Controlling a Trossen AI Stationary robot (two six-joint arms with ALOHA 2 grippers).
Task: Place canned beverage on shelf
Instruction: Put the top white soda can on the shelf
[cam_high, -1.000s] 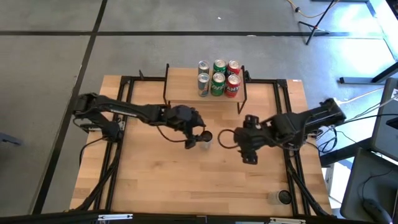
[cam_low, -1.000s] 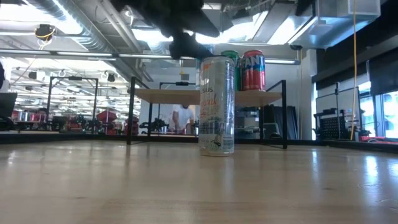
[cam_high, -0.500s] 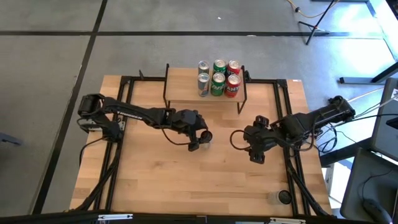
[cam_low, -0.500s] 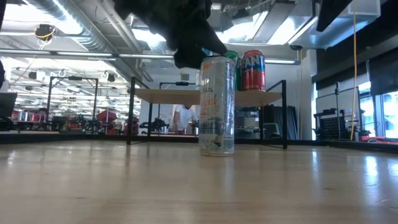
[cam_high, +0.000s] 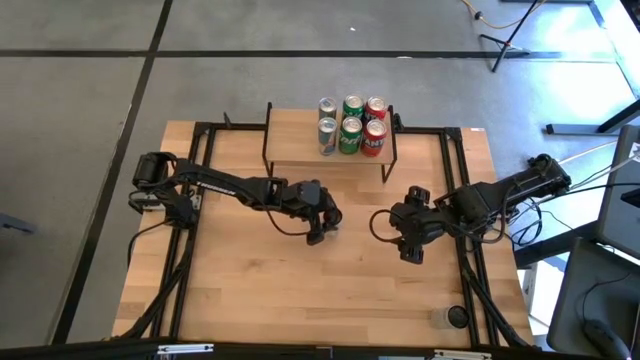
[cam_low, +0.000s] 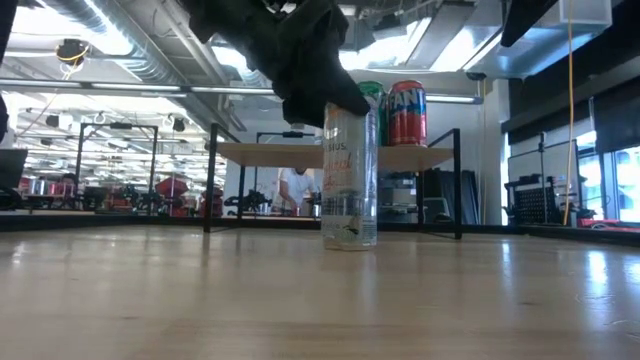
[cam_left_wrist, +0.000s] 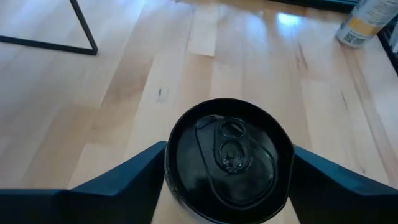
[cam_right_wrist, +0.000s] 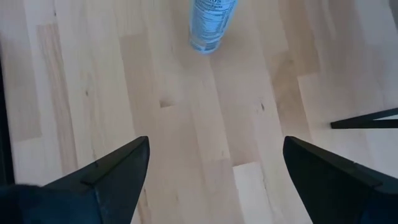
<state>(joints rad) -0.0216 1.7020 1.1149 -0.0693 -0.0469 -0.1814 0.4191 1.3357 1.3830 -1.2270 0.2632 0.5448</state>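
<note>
Left pincer (cam_left_wrist: 227, 186) is down over the tall slim can (cam_low: 350, 175), one dark finger on each side of the lid (cam_left_wrist: 227, 157). In the left wrist view the fingers sit at the can's flanks, but whether they press on it I cannot tell; no firm grip shows. The can stands upright on the counter (cam_high: 260, 290), near mid-counter and well apart from the shelf (cam_high: 300, 148).

Risks, as I judge them:
- Tall, narrow can. If one finger touches first, it may tip or skid across the smooth wood.
- The pincer sits high, near the rim. A hold that high could let the body swing on lifting, or slip free.
- The shelf top already carries six cans (cam_high: 351, 124) in two rows towards its right end. Bare board lies on the left. Coming in too far right could knock the standing cans.
- The shelf is raised on thin black legs. The can needs a clear lift over the front edge, or its base may catch and topple it.

Right pincer (cam_right_wrist: 214, 180) hangs open over bare counter, to the right of the can, which shows ahead of it. It waits apart from the left arm; no clash is likely unless it moves inward.
</note>
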